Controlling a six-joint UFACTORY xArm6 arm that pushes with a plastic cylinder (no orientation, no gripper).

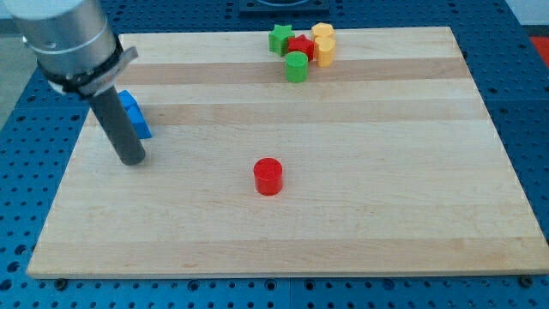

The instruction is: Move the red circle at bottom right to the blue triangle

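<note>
The red circle (268, 176) is a short red cylinder lying a little below the middle of the wooden board (386, 206). The blue triangle (135, 114) lies near the board's left edge and is partly hidden behind my rod. My tip (132, 160) rests on the board just below the blue triangle, far to the left of the red circle and slightly above its level.
A cluster of blocks sits at the view's top centre: a green star (280, 38), a red block (301, 47), a green block (296, 66) and two yellow blocks (324, 45). The board lies on a blue perforated table.
</note>
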